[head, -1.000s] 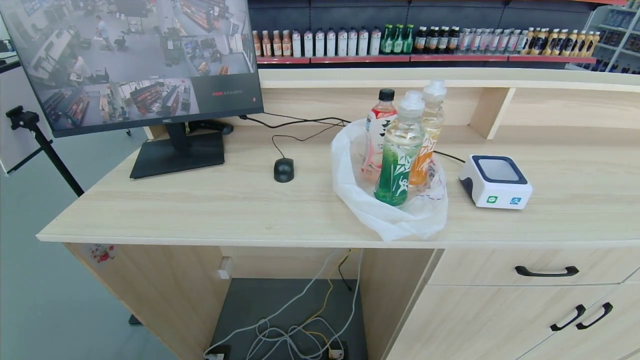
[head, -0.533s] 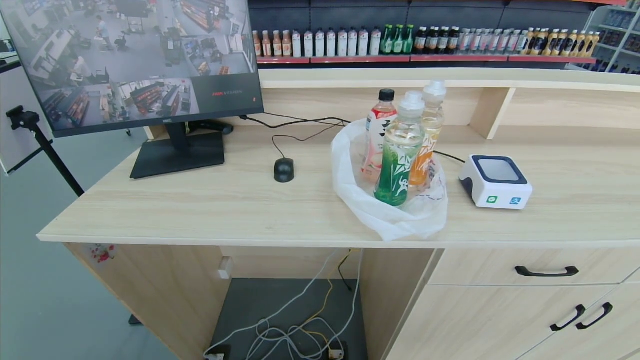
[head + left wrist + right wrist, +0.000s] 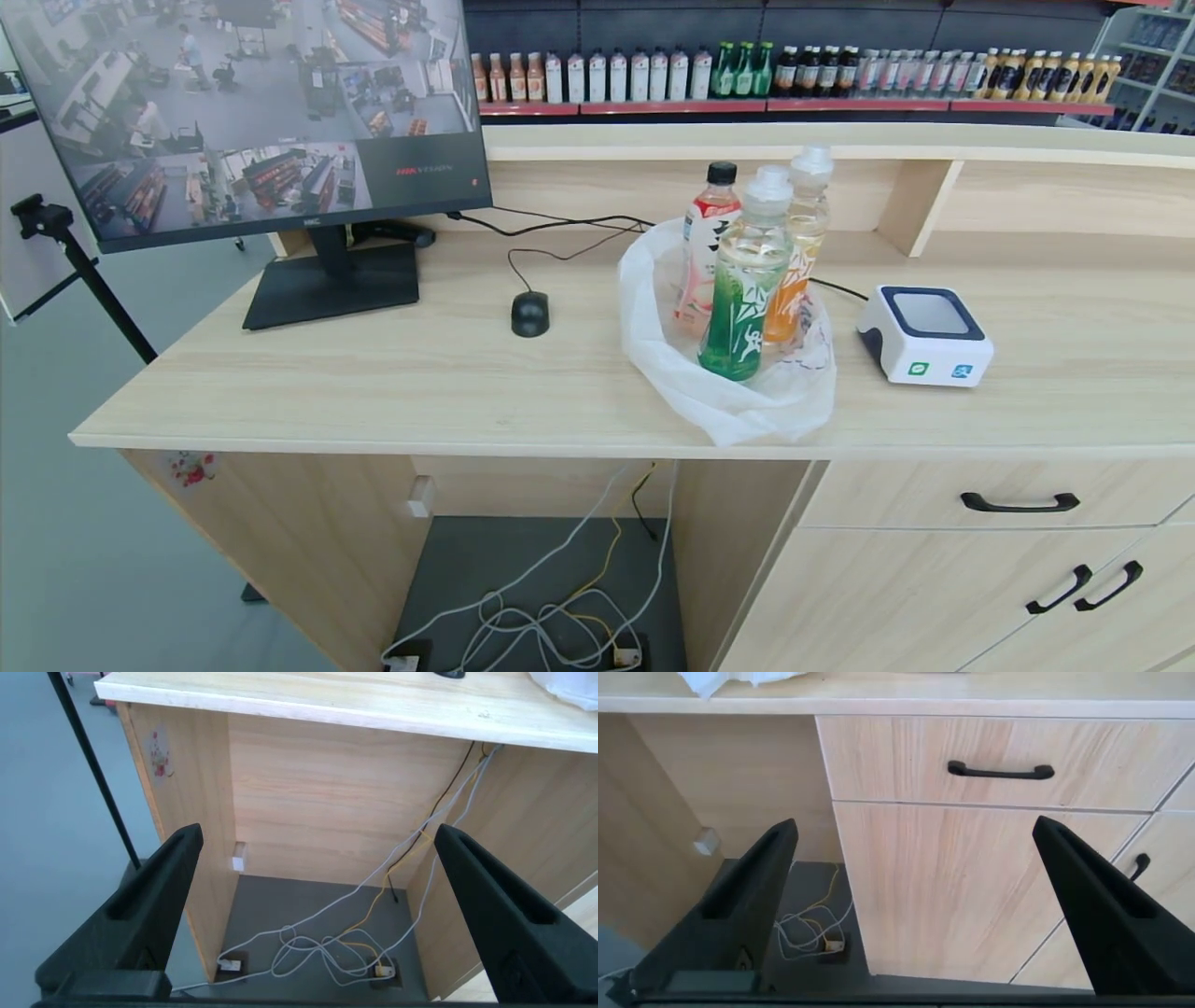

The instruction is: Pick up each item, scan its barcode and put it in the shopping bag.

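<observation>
Three bottles stand in the white bag on the counter, just beside the scanner. The left gripper and right gripper hang low before the counter, both opened wide.

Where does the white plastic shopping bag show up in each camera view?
Head view: white plastic shopping bag in the middle of the light wooden counter.
Left wrist view: a white sliver on the counter.
Right wrist view: a crumpled bit at the counter's edge.
Shared landmark: the counter's front edge.
</observation>
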